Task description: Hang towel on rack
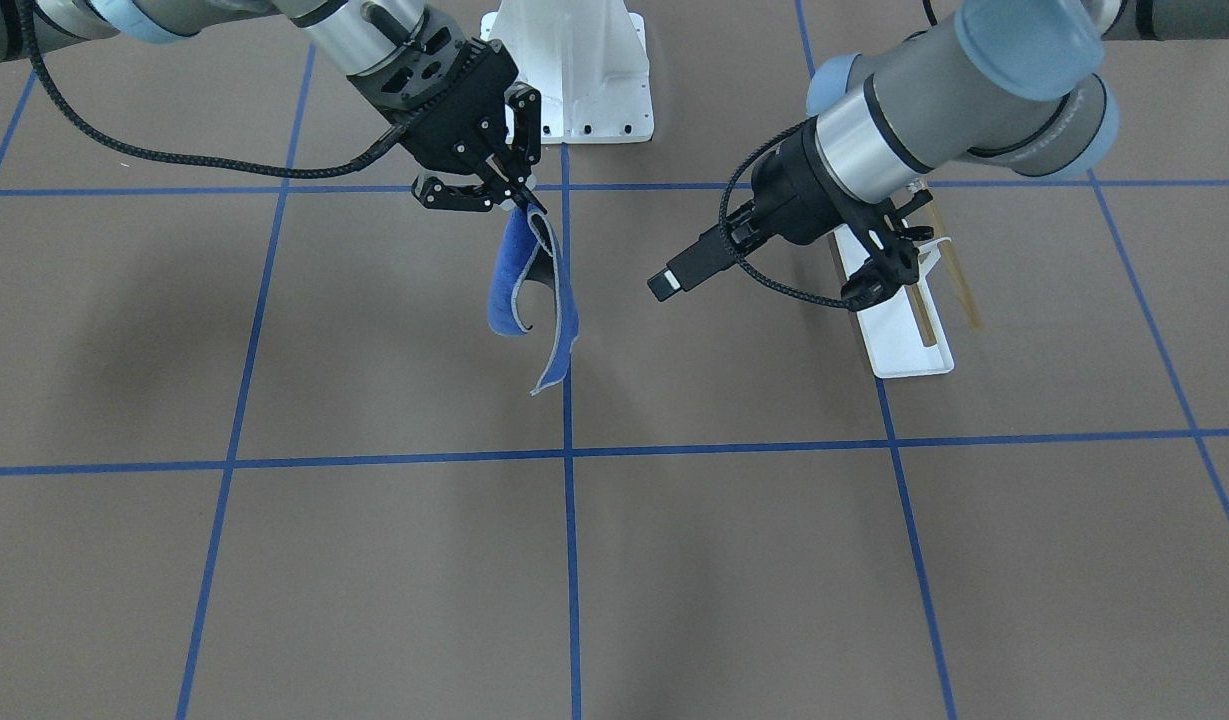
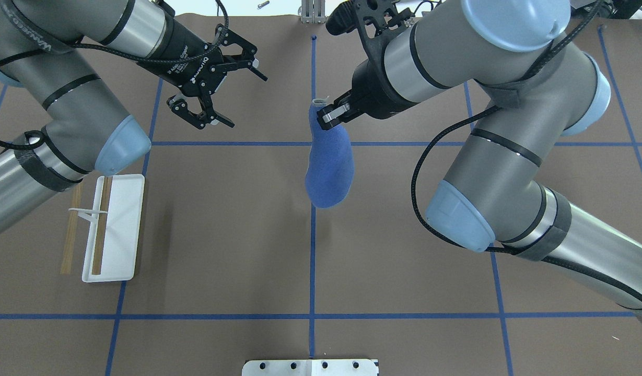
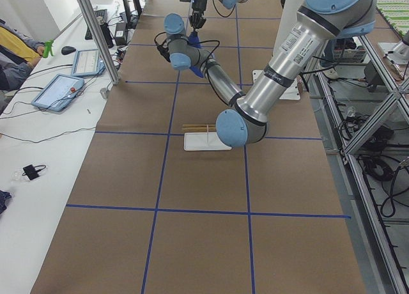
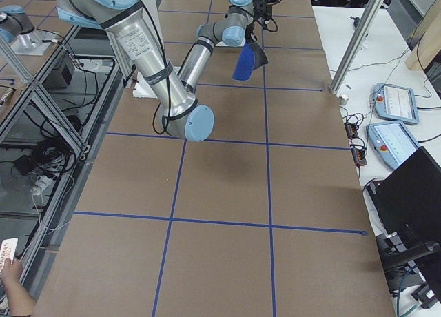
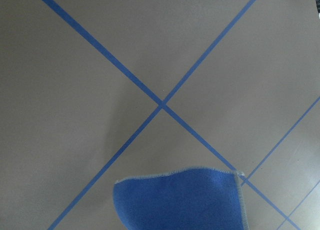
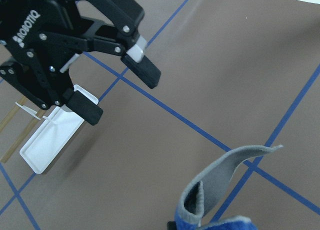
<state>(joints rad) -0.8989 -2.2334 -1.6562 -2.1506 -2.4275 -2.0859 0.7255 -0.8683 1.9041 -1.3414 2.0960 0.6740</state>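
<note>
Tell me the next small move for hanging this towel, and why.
Probably move the open left pincer toward the towel to take its hanging edge: the right pincer holds it dangling by one end, and the rack stands on the left pincer's side.

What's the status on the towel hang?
Right pincer shut on towel, which dangles. Left pincer open, empty. Rack bare, on the left arm's side. Left arm overlaps rack's end in overhead view; may crowd approach.
</note>
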